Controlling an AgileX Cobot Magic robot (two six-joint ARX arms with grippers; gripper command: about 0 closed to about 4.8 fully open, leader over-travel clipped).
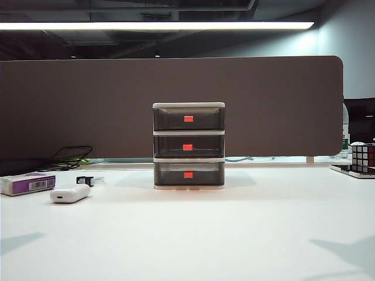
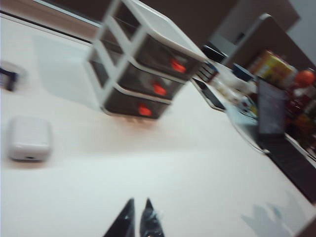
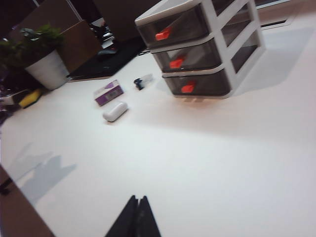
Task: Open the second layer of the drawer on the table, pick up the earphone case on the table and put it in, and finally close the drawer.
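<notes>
Second layer [image 1: 188,146] of drawer [image 1: 188,146] shut, mid-counter [image 1: 234,234]. Earphone case [image 1: 70,193] lies left of it: likely light, glossy, slippery; grip across narrow sides. Pull drawer by red tab [image 1: 187,147]. Left end effector [image 2: 137,217], right end effector [image 3: 137,217] both closed, empty, well back.

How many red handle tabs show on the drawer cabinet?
3: one on the top drawer, one on the second layer, one on the bottom drawer. All fronts face the exterior camera; none looks hidden.
</notes>
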